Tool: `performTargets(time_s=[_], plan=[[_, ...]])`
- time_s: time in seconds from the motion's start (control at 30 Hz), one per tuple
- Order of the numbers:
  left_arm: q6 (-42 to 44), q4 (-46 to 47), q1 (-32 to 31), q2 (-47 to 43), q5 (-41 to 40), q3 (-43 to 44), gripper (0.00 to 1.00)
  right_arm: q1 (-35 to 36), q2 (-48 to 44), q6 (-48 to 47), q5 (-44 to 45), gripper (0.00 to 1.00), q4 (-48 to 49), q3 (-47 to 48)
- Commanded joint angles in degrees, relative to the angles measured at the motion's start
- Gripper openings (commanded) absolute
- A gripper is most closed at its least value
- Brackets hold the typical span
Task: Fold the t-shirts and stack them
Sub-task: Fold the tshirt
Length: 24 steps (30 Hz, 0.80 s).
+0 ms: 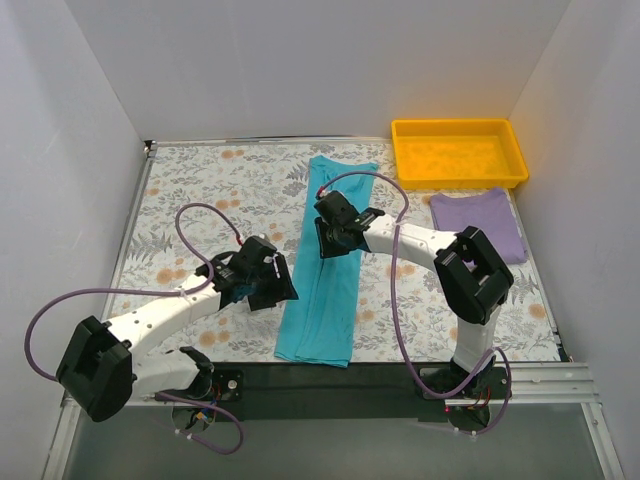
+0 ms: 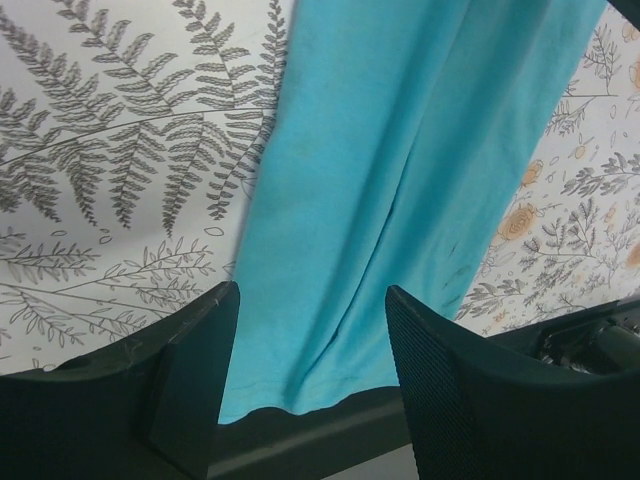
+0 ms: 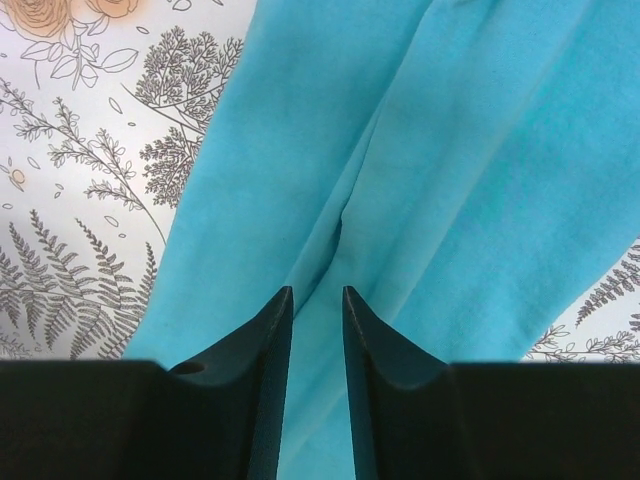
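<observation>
The teal t-shirt [image 1: 330, 270] lies folded into a long narrow strip down the middle of the table, its near end reaching the front edge. The lavender t-shirt [image 1: 478, 222] lies folded at the right, apart from both grippers. My left gripper [image 1: 278, 288] is at the strip's left edge; in the left wrist view it [image 2: 310, 350] is wide open over the teal cloth [image 2: 400, 170], holding nothing. My right gripper [image 1: 328, 243] hovers over the strip's upper middle; in the right wrist view it [image 3: 315, 292] has a narrow gap, with teal cloth [image 3: 450, 150] below and nothing pinched.
A yellow plastic tray [image 1: 458, 150] stands at the back right, just behind the lavender shirt. The table wears a floral patterned cloth [image 1: 200, 190]. White walls close in on the left, back and right. A dark strip [image 1: 330, 378] runs along the front edge.
</observation>
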Motion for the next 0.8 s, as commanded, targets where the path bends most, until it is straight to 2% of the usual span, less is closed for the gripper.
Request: performTargets(time_s=[0.0,0.17,0.43,0.63,0.77], plan=[[1.39,3.32,-0.04,1.28,4.12,0.53,0.56,0.28,-2.83,0.53,-0.17,0.29,0.93,-1.30],[1.57,6.13,-0.66,4.70,6.23,1.14,0.47,0.19,-0.90,1.59,-0.26,0.28,1.90,-2.53],[0.78,9.03,-1.45,10.34,7.29,0.45,0.47,-2.26,0.25,0.45,-1.39,0.27,4.71,-6.22],[-0.98,11.15,-1.62,13.67,8.43,-1.84,0.47,-3.85,-3.17,-2.54,-4.03,0.28,5.76,-8.59],[-2.12,10.71,-1.62,12.10,7.03,-1.67,0.47,-4.47,-8.79,-3.68,-4.57,0.31,7.70,-11.13]])
